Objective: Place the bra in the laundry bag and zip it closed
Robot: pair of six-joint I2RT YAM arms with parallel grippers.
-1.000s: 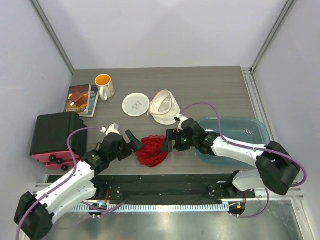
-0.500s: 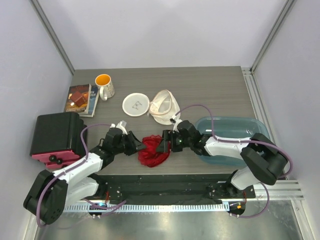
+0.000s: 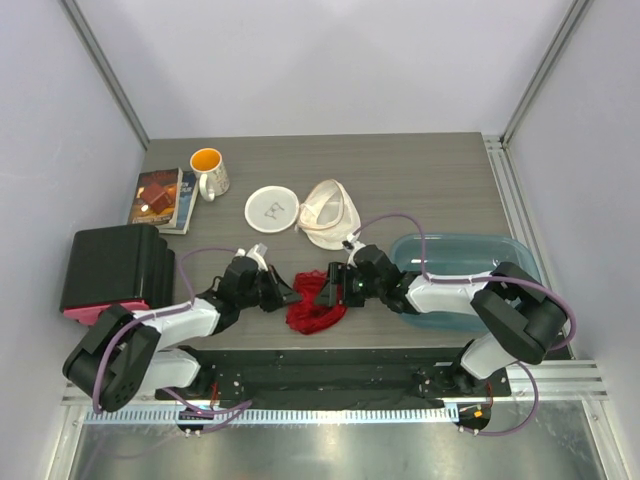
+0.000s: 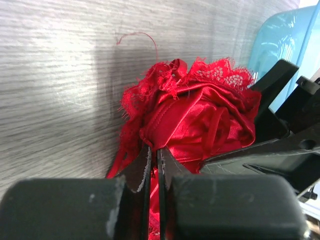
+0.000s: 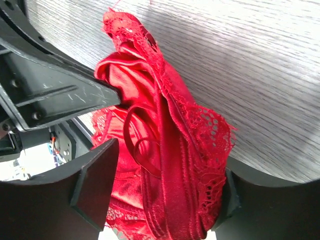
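Note:
The red lace bra [image 3: 315, 302] lies bunched near the table's front edge, between my two grippers. My left gripper [image 3: 287, 294] is shut on the bra's left side. In the left wrist view its fingertips [image 4: 154, 150] pinch a satin fold of the bra [image 4: 200, 115]. My right gripper [image 3: 327, 288] stands open round the bra's right side. In the right wrist view its fingers [image 5: 95, 185] flank the bunched bra [image 5: 165, 150]. The white mesh laundry bag [image 3: 328, 212] with a tan rim lies open farther back, with its white round face [image 3: 271, 209] lying beside it.
A white mug [image 3: 208, 170] with an orange inside and two books [image 3: 162, 198] sit at the back left. A black box [image 3: 110, 268] stands at the left edge. A teal tub [image 3: 470, 262] stands at the right, behind my right arm.
My left gripper reached right to the bra and shut on its left side. My right gripper moved left onto the bra and its jaws narrowed.

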